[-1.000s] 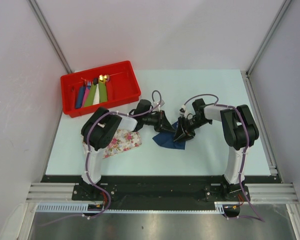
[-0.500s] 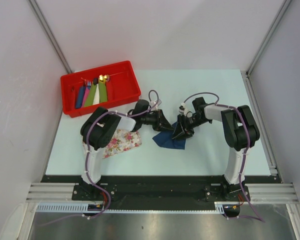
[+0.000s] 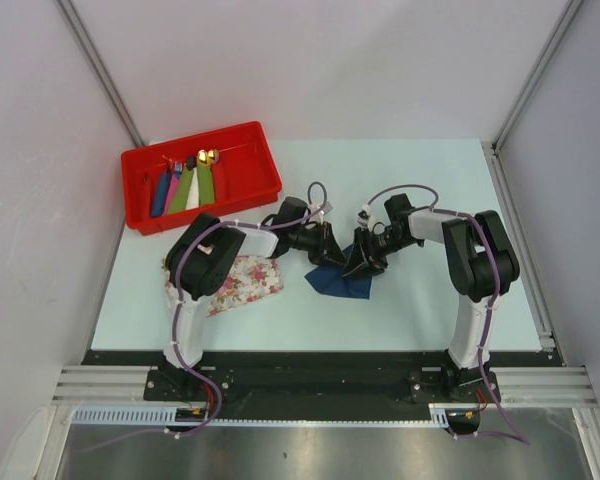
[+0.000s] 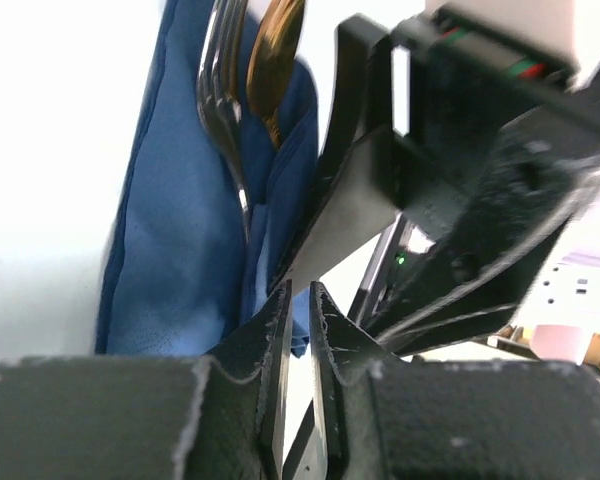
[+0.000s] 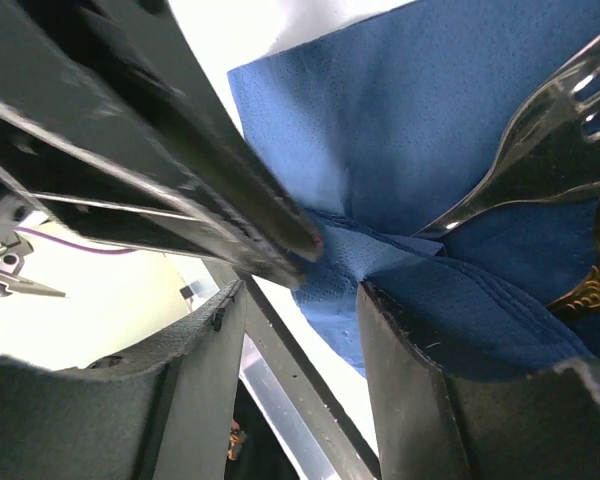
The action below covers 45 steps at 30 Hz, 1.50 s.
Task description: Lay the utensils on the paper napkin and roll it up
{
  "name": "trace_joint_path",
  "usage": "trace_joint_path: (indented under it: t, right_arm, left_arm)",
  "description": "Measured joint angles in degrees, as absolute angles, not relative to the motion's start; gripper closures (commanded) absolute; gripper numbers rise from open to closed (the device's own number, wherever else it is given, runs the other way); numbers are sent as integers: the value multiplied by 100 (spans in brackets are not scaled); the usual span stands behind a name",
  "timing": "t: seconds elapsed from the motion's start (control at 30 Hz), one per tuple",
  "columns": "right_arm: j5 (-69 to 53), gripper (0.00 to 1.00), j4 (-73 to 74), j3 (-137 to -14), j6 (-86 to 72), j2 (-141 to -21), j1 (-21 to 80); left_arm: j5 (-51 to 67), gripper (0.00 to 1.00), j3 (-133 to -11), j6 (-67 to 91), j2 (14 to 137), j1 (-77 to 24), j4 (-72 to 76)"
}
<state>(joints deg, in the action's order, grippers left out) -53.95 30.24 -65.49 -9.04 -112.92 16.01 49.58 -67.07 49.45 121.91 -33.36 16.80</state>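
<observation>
Edging a little toward its partner since a second ago, the right gripper [image 5: 298, 292] now meets the left gripper [image 4: 298, 300] over the paper napkin [image 3: 338, 284]. The napkin lies about midway along the table [image 3: 430, 180], nearer its near edge than its far one. We see the fork [image 5: 540, 150] and the spoon [image 4: 276, 40] lying side by side on the navy sheet, heads together, with a fold of paper drawn over their handles. Left jaws stand all but closed, a ridge of napkin pulled up to their tips and, as far as we can tell, pinched there. Right jaws stand apart, gripping nothing; the folded edge runs through the gap between them, just beside the left tips. We judge the sheet thin, soft and very light: it will crease readily, tear if tugged, and slide on the smooth table. Both utensils look stiff and slick, likely to slip out of a loose roll. We would take hold at the doubled fold over the handles, not at a single-layer corner.
</observation>
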Motion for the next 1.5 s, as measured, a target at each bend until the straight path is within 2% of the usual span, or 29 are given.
trace_joint_path:
  t: [0.33, 0.43, 0.53, 0.57, 0.63, 0.67, 0.77, 1.13, 1.5]
  right_arm:
    - [-5450, 46, 2921, -6530, -987, -11288, 1601]
    - [-5450, 50, 2923, -6525, -1052, -11229, 1599]
    - [-5426, 59, 2904, -6523, -1219, -10991, 1568]
    - [-5406, 69, 2877, -6523, -1273, -10890, 1564]
    - [-5247, 78, 2821, -6525, -1431, -10613, 1568]
    - [-5120, 86, 2801, -6530, -1487, -10475, 1579]
    - [-4674, 100, 2816, -6619, -1568, -10237, 1643]
    - [-3341, 100, 2993, -6731, -1446, -10298, 2200]
    - [-2637, 100, 2991, -6731, -1387, -10641, 2261]
  left_arm:
    - [4965, 89, -6947, 4272, 12370, -3417, 792]
    - [4864, 92, -6989, 4045, 12372, -3417, 537]
    - [4759, 93, -7022, 3894, 12372, -3415, 357]
    - [4746, 93, -7041, 3863, 12372, -3415, 311]
    - [4703, 93, -7085, 3798, 12372, -3415, 239]
    - [4685, 93, -7096, 3778, 12372, -3415, 224]
    - [4668, 93, -7109, 3730, 12372, -3415, 200]
    - [4646, 94, -7146, 3682, 12372, -3411, 130]
    - [4641, 94, -7148, 3680, 12374, -3402, 121]
